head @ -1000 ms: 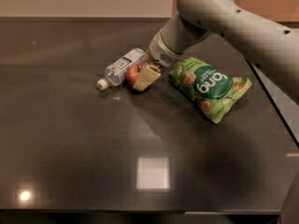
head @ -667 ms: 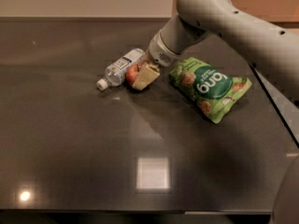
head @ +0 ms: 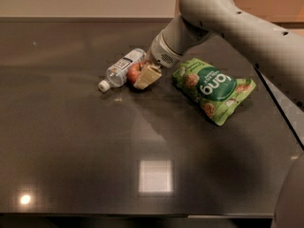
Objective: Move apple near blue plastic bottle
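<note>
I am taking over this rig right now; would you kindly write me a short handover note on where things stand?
Gripper: low over the table, right at the apple, on the side facing the green snack bag.
Apple: on the table, close beside the blue plastic bottle; I cannot tell whether they touch.
Bottle: lying on its side, white cap pointing near-left.
Done: the apple looks to be near the bottle already.
Left: probably only to let go of the apple if it is held, then lift the arm away without nudging the apple or the bottle.
</note>
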You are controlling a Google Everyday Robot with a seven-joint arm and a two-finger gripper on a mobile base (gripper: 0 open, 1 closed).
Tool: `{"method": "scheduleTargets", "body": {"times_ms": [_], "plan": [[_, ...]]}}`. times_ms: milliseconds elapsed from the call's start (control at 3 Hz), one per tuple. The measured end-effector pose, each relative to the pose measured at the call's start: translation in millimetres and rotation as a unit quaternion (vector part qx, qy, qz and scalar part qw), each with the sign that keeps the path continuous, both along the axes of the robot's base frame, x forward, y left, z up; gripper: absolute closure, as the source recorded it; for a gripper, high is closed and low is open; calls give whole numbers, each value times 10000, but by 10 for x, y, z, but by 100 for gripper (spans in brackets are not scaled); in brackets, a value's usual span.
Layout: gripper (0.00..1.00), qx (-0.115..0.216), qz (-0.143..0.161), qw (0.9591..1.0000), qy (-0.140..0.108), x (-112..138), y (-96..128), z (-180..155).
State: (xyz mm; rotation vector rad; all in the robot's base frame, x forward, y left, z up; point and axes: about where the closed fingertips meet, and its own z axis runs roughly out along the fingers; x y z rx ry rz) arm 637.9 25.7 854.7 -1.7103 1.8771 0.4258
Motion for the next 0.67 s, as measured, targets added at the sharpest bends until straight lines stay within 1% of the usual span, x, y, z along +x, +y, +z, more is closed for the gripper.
{"method": "scheduleTargets", "body": {"times_ms": [333,667], "plan": [[0,-2,14,10000,11,-4,15,-13],[0,-2,15,10000,12,-4,16,-13]]}}
